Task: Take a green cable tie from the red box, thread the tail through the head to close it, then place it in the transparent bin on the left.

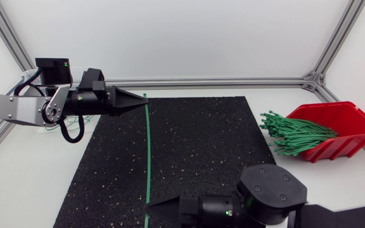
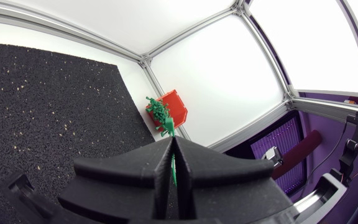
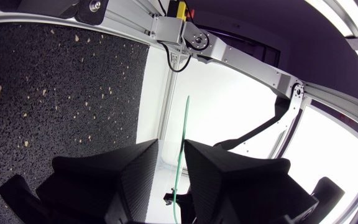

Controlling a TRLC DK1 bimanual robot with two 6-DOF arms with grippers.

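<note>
A: Where was the green cable tie [image 1: 148,152]?
B: Stretched straight over the black mat [image 1: 201,145], left of frame centre in the head view. It ran from the left hand [image 1: 143,100] at upper left down to the right hand [image 1: 149,206] at the bottom edge.
A: Left hand state?
B: Fingers [image 2: 126,169] pressed together on the tie's upper end. In the left wrist view the green strip sat pinched in the seam between them.
A: Right hand?
B: Fingers apart. In the right wrist view the tie ran through the gap, close to one finger and not squeezed from both sides.
A: Anything else?
B: Red box [image 1: 347,120] at the right of the frame on the white counter [image 1: 37,183], open side facing the mat. A bundle of green cable ties [image 1: 293,134] stuck out of it, well apart from both hands.
</note>
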